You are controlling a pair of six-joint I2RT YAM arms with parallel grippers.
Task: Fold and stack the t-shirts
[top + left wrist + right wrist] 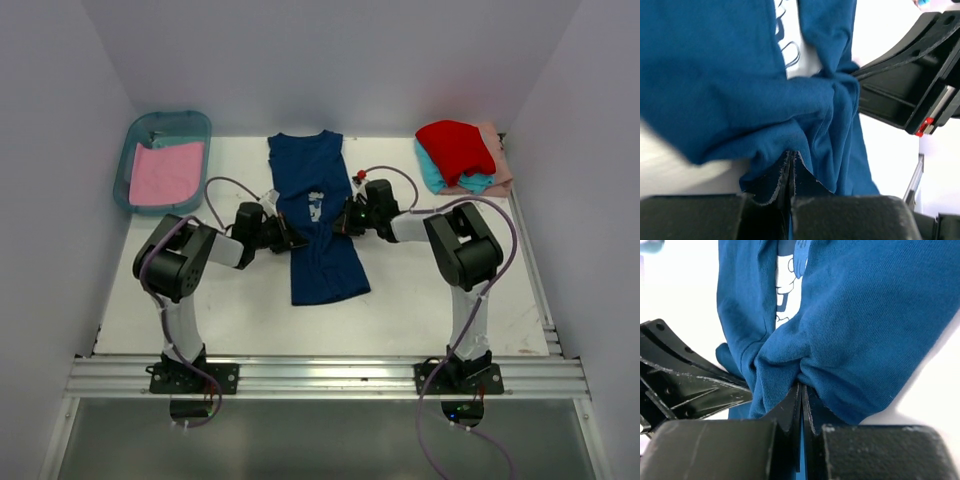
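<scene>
Navy t-shirt (320, 260) lies lengthwise on the table (200, 300) centre, pinched at its middle from both sides: left gripper (791, 167) and right gripper (801, 397) are both closed on its cloth.

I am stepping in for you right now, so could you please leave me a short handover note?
Left gripper: shut on the navy shirt, pinching its left edge.
Right gripper: shut on its right edge, opposite.
The navy shirt lies lengthwise in the middle of the table, bunched between them.
The pink shirt lies flat in the bin, far left.
The red shirt, teal shirt and peach shirt sit in a loose heap, far right.
Done: possibly the pink one.
Left: finish folding navy, fold the heap, stack all.
</scene>
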